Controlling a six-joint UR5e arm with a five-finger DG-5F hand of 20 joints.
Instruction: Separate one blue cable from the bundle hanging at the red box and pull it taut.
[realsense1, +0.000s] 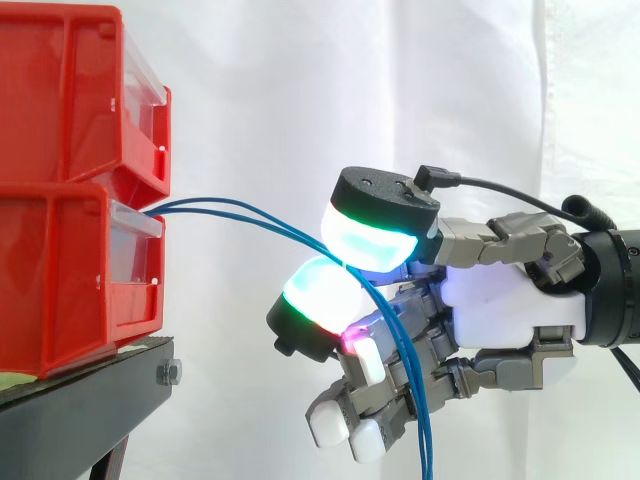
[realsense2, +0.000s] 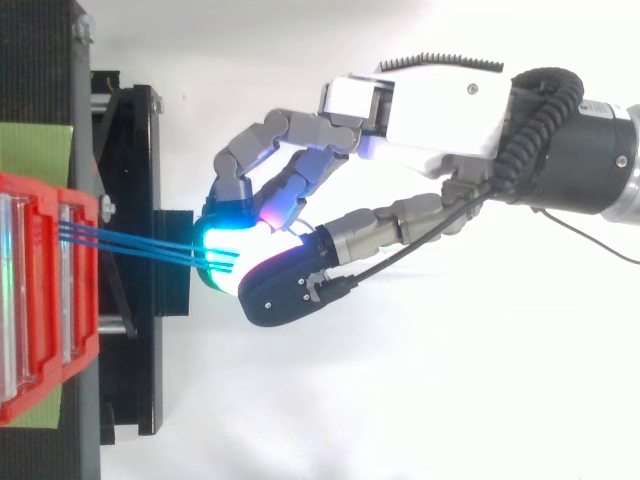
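The hand (realsense1: 510, 300) reaches in from the right, palm facing the boxes, at about the height of the lower box. Two thick glowing pads (realsense1: 370, 240), one cyan and green above and one cyan and green below, are pressed close together and clamped on the blue cables (realsense1: 230, 208). The other fingers curl downward beneath the palm, most with white tips and one glowing magenta. From above, the hand (realsense2: 430, 105) comes in from the right edge, its fingers bent toward the boxes. The cables (realsense2: 130, 243) are thin and bright blue. They leave the front of the lower box (realsense1: 50, 280), run in a shallow arc through open air to the pinched pads, then hang down in front of the palm and off the bottom edge. Two strands are distinct near the box from the side; from above there appear to be three, so the exact count is unclear. There are two red boxes, the upper box (realsense1: 60, 90) stacked on the lower, on one black stand (realsense1: 80, 400) before a white curtain (realsense1: 400, 80).
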